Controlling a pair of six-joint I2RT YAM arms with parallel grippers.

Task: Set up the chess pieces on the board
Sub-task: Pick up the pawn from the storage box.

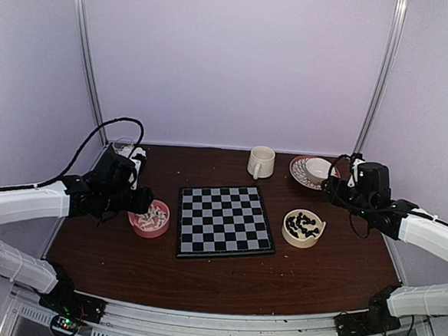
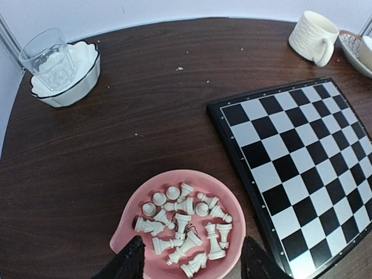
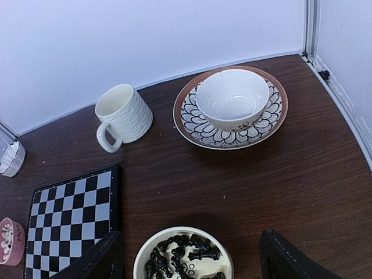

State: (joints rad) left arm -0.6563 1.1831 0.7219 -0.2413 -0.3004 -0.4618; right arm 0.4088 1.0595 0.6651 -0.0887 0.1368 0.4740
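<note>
While the left hand (image 2: 192,264) gapes above white chess pieces (image 2: 183,224), the right hand (image 3: 192,261) gapes above black pieces (image 3: 183,251).

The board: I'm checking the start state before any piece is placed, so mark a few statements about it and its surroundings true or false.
1. The board has no pieces on it. True.
2. The white pieces lie in a pink bowl left of the board. True.
3. The black pieces sit on the patterned plate. False: they lie in a cream bowl right of the board, and the plate holds an empty white bowl.
4. The mug lies on its side. False: it stands upright beyond the board.
5. The left claw is open over the pink bowl, holding nothing. True.
</note>
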